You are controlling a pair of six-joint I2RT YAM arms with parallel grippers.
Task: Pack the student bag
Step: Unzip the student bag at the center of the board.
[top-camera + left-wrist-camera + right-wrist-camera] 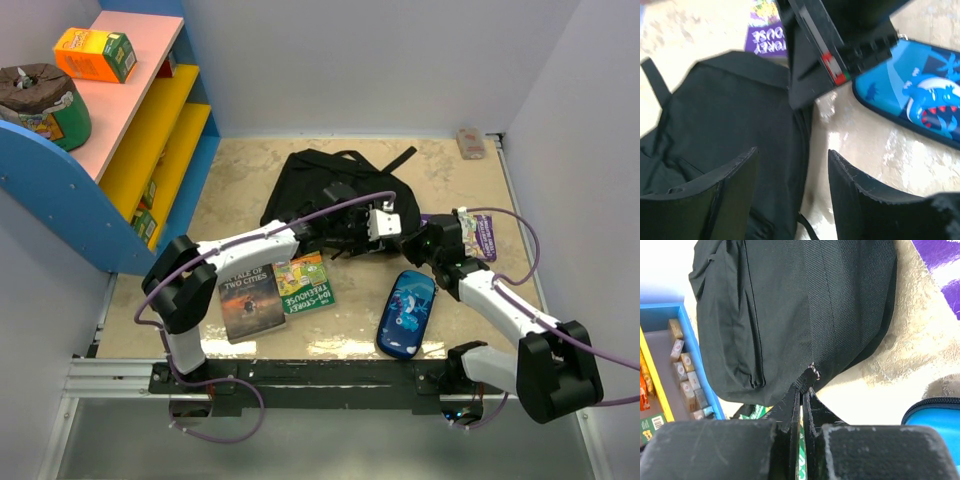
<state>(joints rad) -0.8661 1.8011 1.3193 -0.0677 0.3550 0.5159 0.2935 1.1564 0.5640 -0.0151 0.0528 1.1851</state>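
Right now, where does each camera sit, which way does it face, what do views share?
Top external: above, behind the robot, looking down at the table; left arm and right arm show.
Left wrist: looks down on student bag and pencil case; open left end effector shows.
Right wrist: faces the bag's side; shut right end effector pinches its tab.
All three share the bag.

Bright, even light; the table (860, 135) glares and the left wrist view is blurred.
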